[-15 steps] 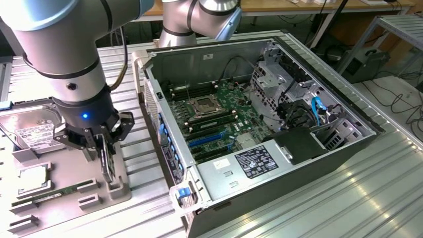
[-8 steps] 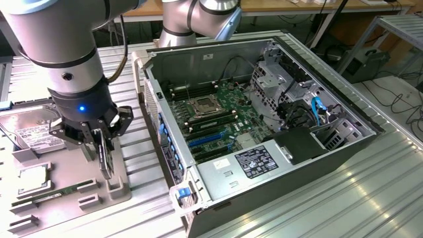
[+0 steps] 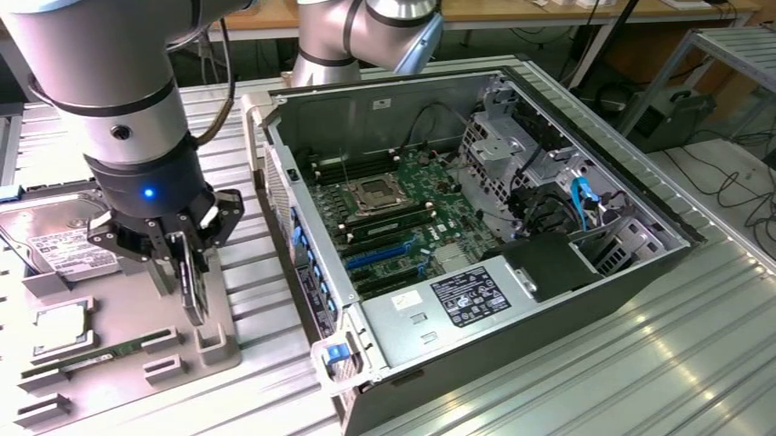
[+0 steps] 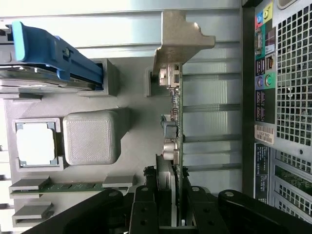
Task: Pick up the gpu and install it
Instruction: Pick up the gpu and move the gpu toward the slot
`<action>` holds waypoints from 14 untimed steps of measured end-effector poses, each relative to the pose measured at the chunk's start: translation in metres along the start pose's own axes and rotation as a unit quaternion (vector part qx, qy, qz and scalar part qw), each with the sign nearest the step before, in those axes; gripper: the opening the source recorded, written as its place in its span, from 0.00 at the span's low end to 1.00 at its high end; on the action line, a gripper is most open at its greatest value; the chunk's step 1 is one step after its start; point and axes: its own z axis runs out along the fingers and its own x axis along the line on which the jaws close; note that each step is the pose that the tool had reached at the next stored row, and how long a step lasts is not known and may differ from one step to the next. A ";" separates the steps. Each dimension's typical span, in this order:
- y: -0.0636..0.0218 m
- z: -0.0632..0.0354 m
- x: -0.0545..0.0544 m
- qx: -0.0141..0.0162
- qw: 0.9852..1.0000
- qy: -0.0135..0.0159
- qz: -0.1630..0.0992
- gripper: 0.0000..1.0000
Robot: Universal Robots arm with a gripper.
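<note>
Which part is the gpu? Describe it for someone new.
On the exterior view's left of the open case sits a grey tray. Over it the tool grips the gpu: a thin dark card standing on edge, metal bracket at one end. The silver drive, CPU and green memory stick rest in the tray, ungripped.

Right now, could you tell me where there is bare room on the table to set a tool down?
The widest bare patch is the table on the exterior view's right of the computer case. A narrow strip runs between the case and the tray. The tray is crowded: hard drive, processor, memory stick, and the gripper holding the gpu over it.
</note>
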 end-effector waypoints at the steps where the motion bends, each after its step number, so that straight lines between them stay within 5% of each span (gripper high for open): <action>1: -0.0001 -0.0026 0.000 0.000 1.000 0.000 0.000 0.28; 14: -0.0007 -0.0357 -0.001 0.000 1.000 0.000 0.000 0.28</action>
